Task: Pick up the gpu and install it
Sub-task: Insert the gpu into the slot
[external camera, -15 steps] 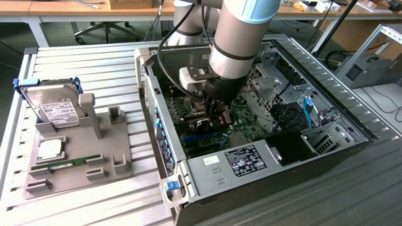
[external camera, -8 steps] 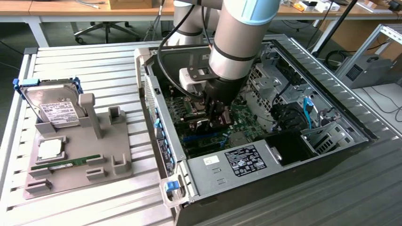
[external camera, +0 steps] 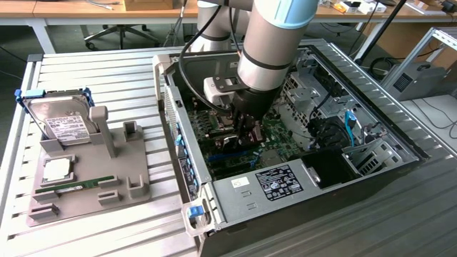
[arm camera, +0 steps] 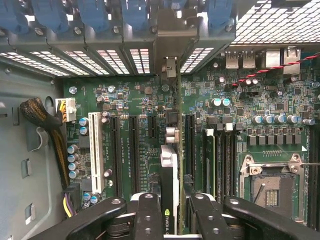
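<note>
While the arm reaches down into the open computer case at the centre of the exterior view, you can see its gripper low over the motherboard; in the wrist view the gripper sits at the bottom centre, its jaws partly closed on the gpu, which stands on edge between them and runs up the frame toward the slot brackets at the top; the card sits between the black expansion slots; at the exterior view's left, the grey fixture carries the hard drive and the memory stick.
</note>
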Controlling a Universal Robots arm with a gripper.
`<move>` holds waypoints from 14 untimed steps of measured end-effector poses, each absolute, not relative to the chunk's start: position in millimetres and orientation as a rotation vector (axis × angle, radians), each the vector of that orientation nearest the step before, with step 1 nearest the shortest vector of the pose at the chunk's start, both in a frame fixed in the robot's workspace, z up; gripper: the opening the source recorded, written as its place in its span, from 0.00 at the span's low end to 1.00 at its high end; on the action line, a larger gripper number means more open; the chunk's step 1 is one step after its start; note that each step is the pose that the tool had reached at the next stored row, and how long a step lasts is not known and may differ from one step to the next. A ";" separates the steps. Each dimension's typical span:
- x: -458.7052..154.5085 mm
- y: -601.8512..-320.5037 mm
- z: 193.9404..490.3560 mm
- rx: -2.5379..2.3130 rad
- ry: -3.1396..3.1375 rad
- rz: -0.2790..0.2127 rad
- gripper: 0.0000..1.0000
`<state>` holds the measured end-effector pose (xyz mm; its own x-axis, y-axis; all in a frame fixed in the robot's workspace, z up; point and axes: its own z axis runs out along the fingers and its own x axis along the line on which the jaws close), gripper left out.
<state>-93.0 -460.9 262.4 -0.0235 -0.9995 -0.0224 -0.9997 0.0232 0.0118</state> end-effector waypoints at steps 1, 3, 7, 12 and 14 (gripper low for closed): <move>-93.0 -460.9 262.4 -2.190 2.242 0.038 0.27; -93.0 -460.9 262.3 -2.189 2.241 0.039 0.27; -93.0 -460.9 261.2 -2.187 2.238 0.044 0.27; -93.0 -460.9 260.2 -2.187 2.239 0.044 0.27; -93.0 -460.9 259.6 -2.187 2.238 0.044 0.27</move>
<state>-93.0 -460.9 259.6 -0.0235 -0.9993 -0.0283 -0.9997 0.0232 0.0120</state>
